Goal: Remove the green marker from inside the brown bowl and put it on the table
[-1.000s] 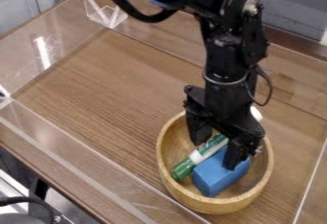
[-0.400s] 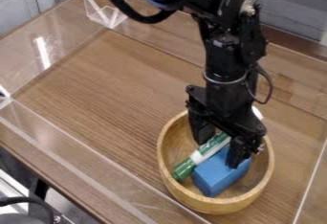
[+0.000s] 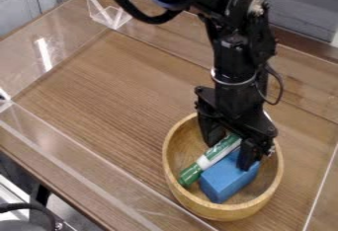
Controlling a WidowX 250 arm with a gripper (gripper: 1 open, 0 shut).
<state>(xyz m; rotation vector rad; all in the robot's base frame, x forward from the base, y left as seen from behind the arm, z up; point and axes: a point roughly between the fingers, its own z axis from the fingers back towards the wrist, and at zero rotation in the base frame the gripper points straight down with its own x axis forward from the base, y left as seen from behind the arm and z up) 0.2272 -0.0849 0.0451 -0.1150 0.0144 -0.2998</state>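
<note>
The brown bowl sits on the table at the lower right. Inside it the green marker lies slanted, white barrel with green lettering, its upper end under my gripper. A blue block lies beside the marker in the bowl. My black gripper points straight down into the bowl, open, its fingers straddling the marker's upper end. The frame does not show whether the fingers touch the marker.
Clear acrylic walls ring the tabletop, with a low front wall near the bowl. The black arm rises from the bowl toward the top of the view. Bare wood-grain surface stretches left of the bowl.
</note>
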